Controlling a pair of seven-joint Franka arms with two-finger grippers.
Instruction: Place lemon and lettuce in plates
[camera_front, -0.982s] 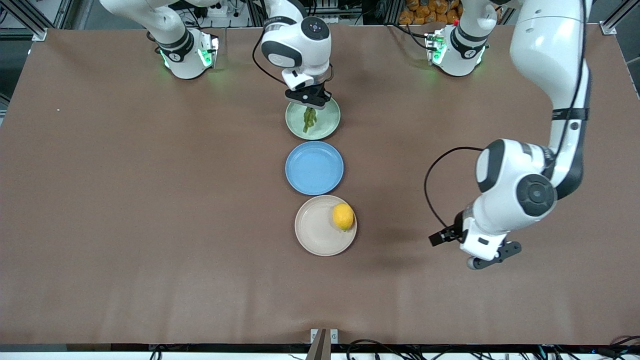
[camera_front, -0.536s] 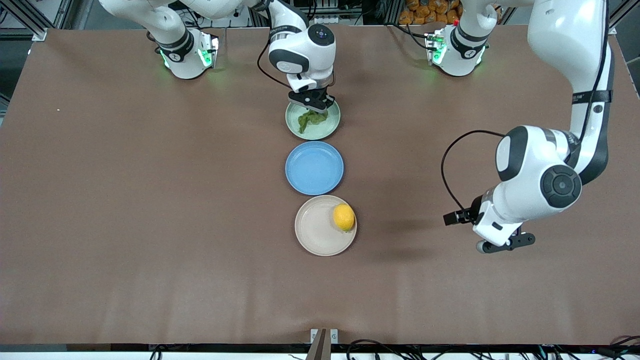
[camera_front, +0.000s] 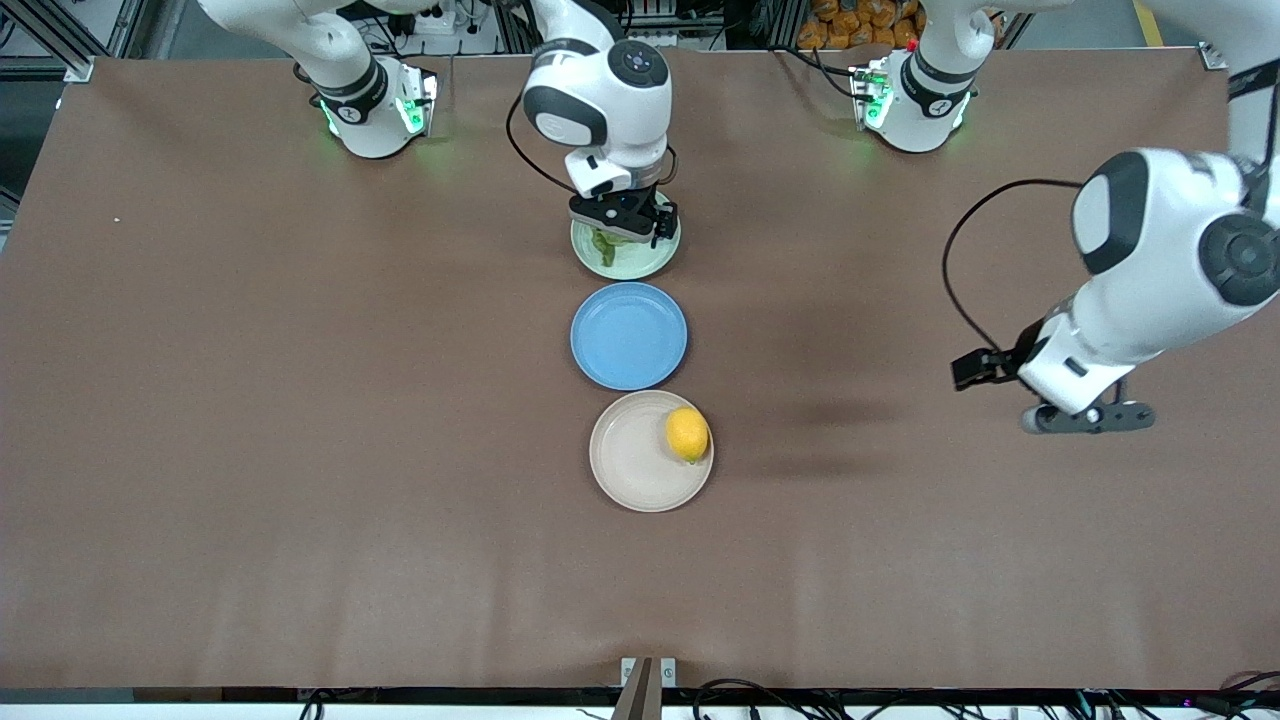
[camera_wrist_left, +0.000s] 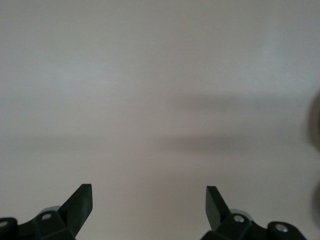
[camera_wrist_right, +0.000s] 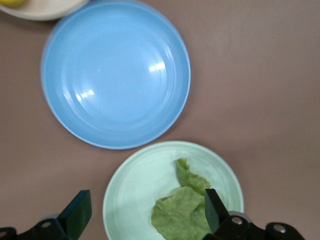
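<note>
Lettuce (camera_wrist_right: 182, 210): a wrinkled green leaf with ruffled edges, lying flat in the pale mint-green plate (camera_wrist_right: 135, 185), the plate of the row farthest from the front camera; in the front view only a sliver of leaf (camera_front: 603, 246) shows under the right arm's wrist, and in the right wrist view its lower edge is cut off by the frame and 1 finger. Lemon (camera_front: 687, 433): a small bright-yellow oval resting in the beige-cream plate (camera_front: 630, 465), against the rim toward the left arm's end of the tabletop (camera_front: 300, 420); this plate is the nearest to the front camera; in the right wrist view only a yellow fragment of the fruit (camera_wrist_right: 11, 2) appears at the frame's corner. Blue plate (camera_front: 628, 335): between the 2 others, holding nothing. Right pincer (camera_wrist_right: 147, 210): over the mint-green plate, fingers spread wide, gripping nothing; the leaf lies beneath it. Left pincer (camera_wrist_left: 149, 202): over bare tabletop toward the left arm's end, well apart from the plates, fingers spread wide and empty; its wrist view shows only a washed-out surface crossed by soft shadows.
</note>
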